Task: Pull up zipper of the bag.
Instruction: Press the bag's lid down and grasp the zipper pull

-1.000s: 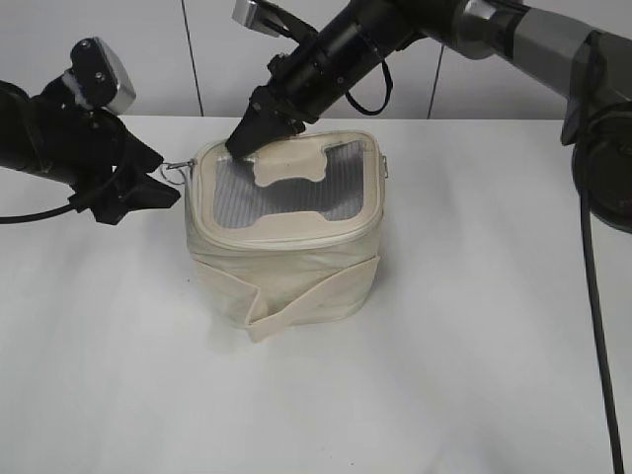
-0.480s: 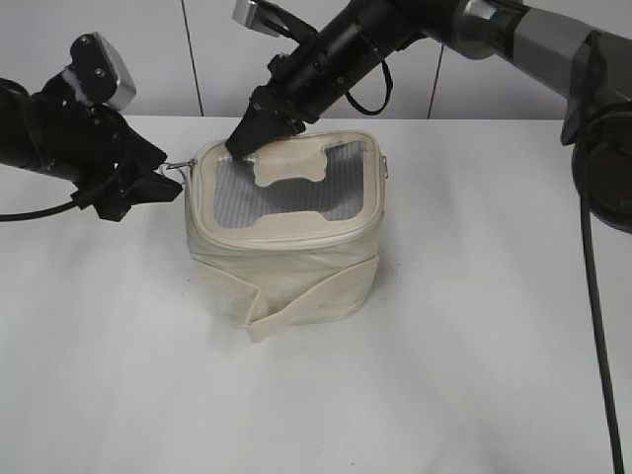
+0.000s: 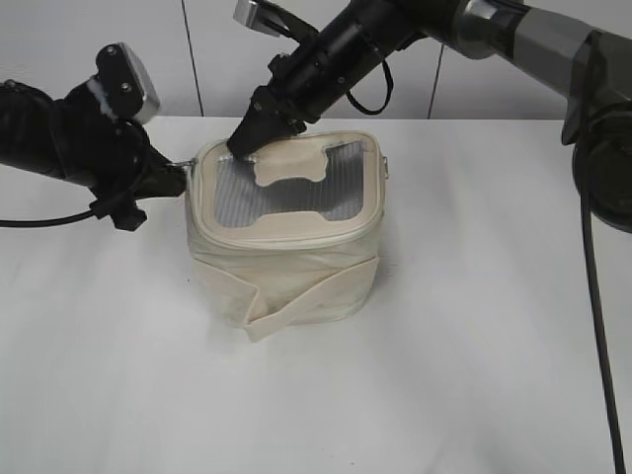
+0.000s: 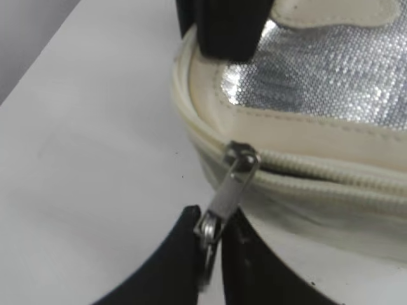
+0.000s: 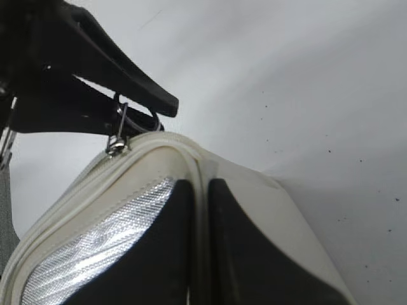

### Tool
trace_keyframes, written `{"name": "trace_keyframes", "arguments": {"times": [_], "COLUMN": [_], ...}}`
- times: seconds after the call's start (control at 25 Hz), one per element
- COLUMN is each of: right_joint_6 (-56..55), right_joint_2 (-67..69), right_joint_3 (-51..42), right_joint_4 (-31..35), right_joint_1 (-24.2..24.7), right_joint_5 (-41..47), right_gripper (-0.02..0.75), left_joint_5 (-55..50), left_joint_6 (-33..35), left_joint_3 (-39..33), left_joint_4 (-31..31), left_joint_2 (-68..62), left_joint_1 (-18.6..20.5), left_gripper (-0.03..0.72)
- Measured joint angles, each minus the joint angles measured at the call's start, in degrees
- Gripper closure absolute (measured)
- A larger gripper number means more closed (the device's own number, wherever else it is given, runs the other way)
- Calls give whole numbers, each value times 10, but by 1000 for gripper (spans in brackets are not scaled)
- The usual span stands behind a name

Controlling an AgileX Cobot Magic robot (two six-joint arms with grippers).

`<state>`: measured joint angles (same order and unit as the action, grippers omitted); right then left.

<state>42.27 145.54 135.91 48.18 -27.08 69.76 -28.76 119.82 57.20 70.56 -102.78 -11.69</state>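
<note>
Left gripper clamped on the zipper pull at the bag corner — thin grip, could slip off. Right gripper pinched together, pressing the lid rim — if it lifts, the bag drags sideways.

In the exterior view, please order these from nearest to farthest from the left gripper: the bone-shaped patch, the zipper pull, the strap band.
From the left gripper:
1. Zipper pull, right at its jaws, at the bag's left rim.
2. Bone-shaped patch, on the lid's middle.
3. Strap band, low on the bag's front.

White table before a pale panelled wall.
</note>
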Motion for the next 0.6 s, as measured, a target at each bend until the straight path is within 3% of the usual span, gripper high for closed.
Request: {"name": "trace_keyframes", "arguments": {"times": [0.16, 0.36, 0.6], "right_joint_6": [0, 0, 0], "right_joint_2": [0, 0, 0], "right_joint_3": [0, 0, 0], "right_joint_4": [0, 0, 0], "right_joint_1": [1, 1, 1], "right_joint_5": [0, 0, 0], "right_gripper": [687, 687, 687], "left_joint_5": [4, 8, -17], "left_joint_6": [0, -15, -101], "left_joint_3": [0, 0, 0], "left_joint_4": [-24, -45, -112], "left_joint_2": [0, 5, 40], "left_joint_1": [0, 0, -1], "left_gripper": [666, 681, 682]}}
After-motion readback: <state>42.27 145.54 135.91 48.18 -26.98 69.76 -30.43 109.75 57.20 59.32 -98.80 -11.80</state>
